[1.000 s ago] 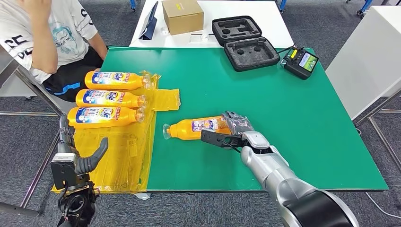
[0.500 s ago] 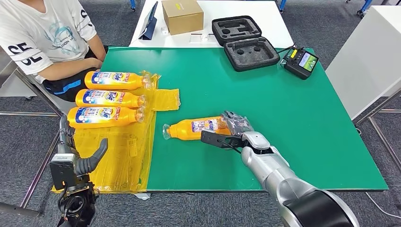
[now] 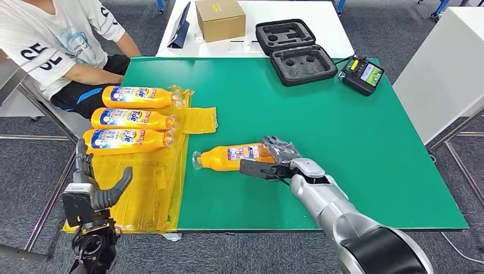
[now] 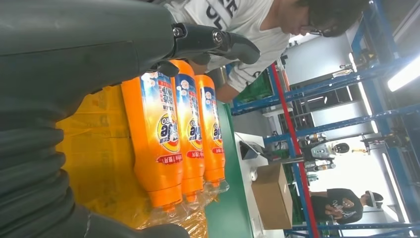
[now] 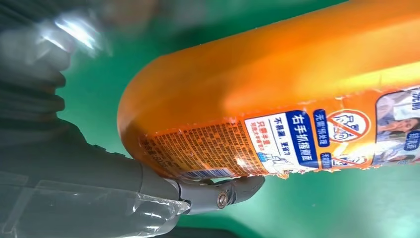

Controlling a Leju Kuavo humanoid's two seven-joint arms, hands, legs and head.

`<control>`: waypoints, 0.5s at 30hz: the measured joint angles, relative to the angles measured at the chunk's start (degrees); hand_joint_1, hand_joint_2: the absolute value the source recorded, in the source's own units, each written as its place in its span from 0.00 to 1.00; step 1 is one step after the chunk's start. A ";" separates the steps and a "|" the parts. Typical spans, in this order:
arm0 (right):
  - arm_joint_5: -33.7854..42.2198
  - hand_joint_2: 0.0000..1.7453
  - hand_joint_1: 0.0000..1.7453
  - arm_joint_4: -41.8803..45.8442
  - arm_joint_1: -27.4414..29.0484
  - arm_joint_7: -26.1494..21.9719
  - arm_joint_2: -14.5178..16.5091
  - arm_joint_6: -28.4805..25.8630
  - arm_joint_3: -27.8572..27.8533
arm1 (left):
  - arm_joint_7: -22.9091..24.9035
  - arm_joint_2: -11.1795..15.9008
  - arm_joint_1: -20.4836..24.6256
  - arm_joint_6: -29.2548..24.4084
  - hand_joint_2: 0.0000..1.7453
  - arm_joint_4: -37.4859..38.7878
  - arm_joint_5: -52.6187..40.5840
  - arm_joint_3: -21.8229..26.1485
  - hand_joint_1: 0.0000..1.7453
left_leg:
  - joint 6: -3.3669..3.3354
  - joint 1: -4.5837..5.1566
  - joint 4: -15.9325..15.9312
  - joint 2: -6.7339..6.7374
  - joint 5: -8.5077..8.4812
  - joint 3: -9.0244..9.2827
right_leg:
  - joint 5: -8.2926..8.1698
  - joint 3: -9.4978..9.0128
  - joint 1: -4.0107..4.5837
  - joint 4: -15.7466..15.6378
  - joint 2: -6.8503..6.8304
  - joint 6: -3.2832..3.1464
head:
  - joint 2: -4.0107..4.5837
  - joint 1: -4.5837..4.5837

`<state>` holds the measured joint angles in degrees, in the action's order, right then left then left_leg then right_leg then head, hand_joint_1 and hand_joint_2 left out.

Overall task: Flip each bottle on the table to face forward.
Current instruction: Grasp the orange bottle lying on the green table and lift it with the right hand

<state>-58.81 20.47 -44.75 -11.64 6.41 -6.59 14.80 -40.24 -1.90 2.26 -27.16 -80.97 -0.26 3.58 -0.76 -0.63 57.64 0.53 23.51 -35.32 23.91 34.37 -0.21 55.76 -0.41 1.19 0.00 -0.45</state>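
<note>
One orange bottle (image 3: 231, 157) lies on its side on the green table (image 3: 342, 131), cap to the left, its back label facing up. My right hand (image 3: 275, 158) grips its base end, fingers over the top and thumb along the near side. Up close, the right wrist view has a finger (image 5: 218, 194) pressed against the bottle (image 5: 277, 94) below the label. Three more orange bottles (image 3: 137, 97) (image 3: 132, 119) (image 3: 126, 140) lie side by side on a yellow plastic sheet (image 3: 148, 188), front labels up. My left hand (image 3: 94, 194) hovers open beside the sheet, near the three bottles (image 4: 158, 134).
A person in a white shirt (image 3: 51, 40) sits at the table's far left corner, close to the bottle row. A black foam case (image 3: 294, 51) and a controller (image 3: 363, 74) lie at the back right. A cardboard box (image 3: 220, 18) stands on the white table behind.
My right hand and the bottle it holds have shifted slightly to the left. The person has lowered an arm and leaned. My left hand has barely moved.
</note>
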 joint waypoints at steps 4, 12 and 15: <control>0.42 1.00 0.99 -0.32 -0.53 -0.58 0.11 1.50 -0.05 | 0.01 -0.01 0.43 0.33 1.00 0.77 0.69 0.09 0.00 | 0.00 0.00 0.00 0.00 0.00 0.01 | 0.00 0.00 0.00 0.00 0.00 0.00 | 0.00 0.00; 0.40 1.00 0.99 -0.72 -1.38 -0.69 0.33 3.39 -0.05 | 0.01 -0.13 1.08 0.93 1.00 2.05 1.55 0.87 0.00 | 0.00 0.00 0.00 0.00 0.00 0.02 | 0.00 -0.01 0.00 0.00 0.00 0.00 | 0.00 0.00; 0.43 1.00 0.98 -0.82 -1.51 -0.68 0.38 3.55 -0.05 | 0.01 -0.21 1.10 0.96 1.00 2.13 1.63 1.13 0.00 | 0.00 0.00 0.00 0.00 0.00 0.02 | 0.00 -0.01 0.00 0.00 0.01 0.00 | 0.00 0.01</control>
<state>-58.38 19.65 -46.25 -12.32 6.79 -3.04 14.75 -40.24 -2.11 3.36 -26.20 -78.84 1.38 4.71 -0.76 -0.63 57.64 0.53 23.51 -35.30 23.91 34.37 -0.21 55.76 -0.41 1.19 0.00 -0.44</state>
